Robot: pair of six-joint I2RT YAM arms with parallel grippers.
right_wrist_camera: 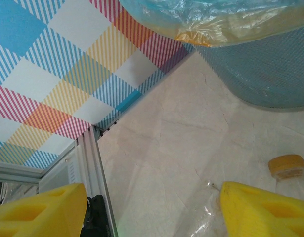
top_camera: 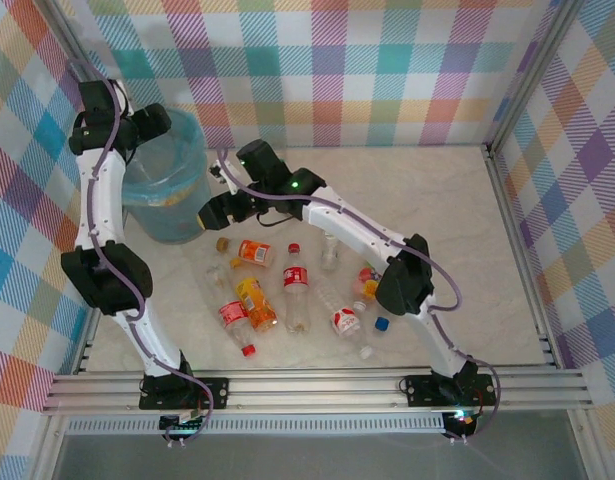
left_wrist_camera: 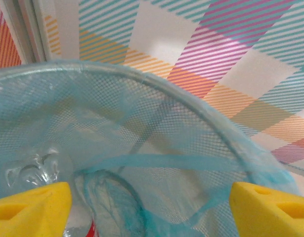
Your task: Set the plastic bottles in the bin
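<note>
The bin [top_camera: 175, 222], blue with a light-blue bag liner, stands at the back left. My left gripper [top_camera: 147, 126] hangs over its mouth, open, with nothing between the yellow fingers [left_wrist_camera: 33, 207]. Inside the bin [left_wrist_camera: 156, 87] lies a clear bottle with a red label [left_wrist_camera: 40, 168]. Several plastic bottles lie in mid-table, among them an orange-labelled one [top_camera: 255, 252] and a red-labelled one [top_camera: 295, 285]. My right gripper [top_camera: 213, 212] is high beside the bin, open. A clear bottle [right_wrist_camera: 206, 222] lies well below its right finger [right_wrist_camera: 260, 212], and an orange-capped bottle [right_wrist_camera: 289, 174] sits just beyond.
Aluminium rails [top_camera: 317, 385] run along the near edge, and another [right_wrist_camera: 95, 168] stands ahead of the right gripper. Checked walls close off the back and both sides. Bare table lies to the right of the bottles [top_camera: 457, 220].
</note>
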